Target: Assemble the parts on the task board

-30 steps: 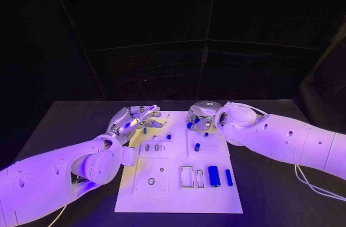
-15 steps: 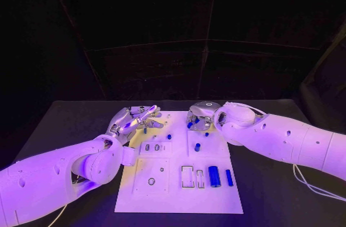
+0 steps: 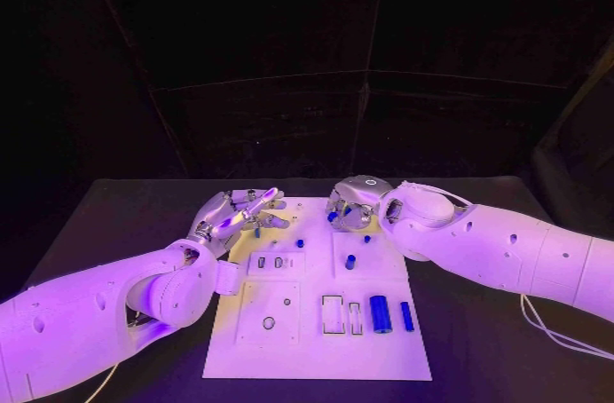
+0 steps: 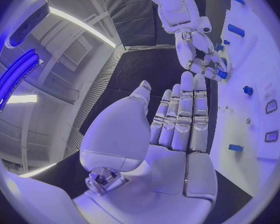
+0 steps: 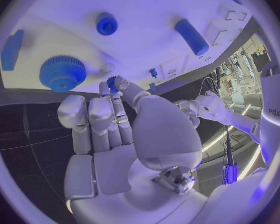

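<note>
Our right hand (image 3: 355, 204) sits at the upper middle of the head frame, over the far edge of the task board (image 3: 320, 354), with its thumb and a fingertip pinched on a small blue gear (image 5: 112, 82); in the right wrist view that little part sits at the fingertips, close to the board. Across the last second this hand has barely shifted, perhaps a touch toward the board's far edge, so we judge the placing of the small gear as ongoing, not finished. Just beside it in that wrist view lies a large blue gear (image 5: 62, 72) on the board, with a round blue peg (image 5: 106, 23) and a blue cylinder (image 5: 191, 36) further off. Our left hand (image 3: 240, 212) hangs at the upper left of the board, fingers straight and side by side with the thumb apart, holding nothing, and it too has stayed nearly in place. Toward the lower middle of the head frame, two blue bars (image 3: 380, 312) lie beside empty rectangular slots (image 3: 333, 314), apart from them, so much of the assembly seems left to do. The dark tabletop (image 3: 486, 350) surrounds the board.
</note>
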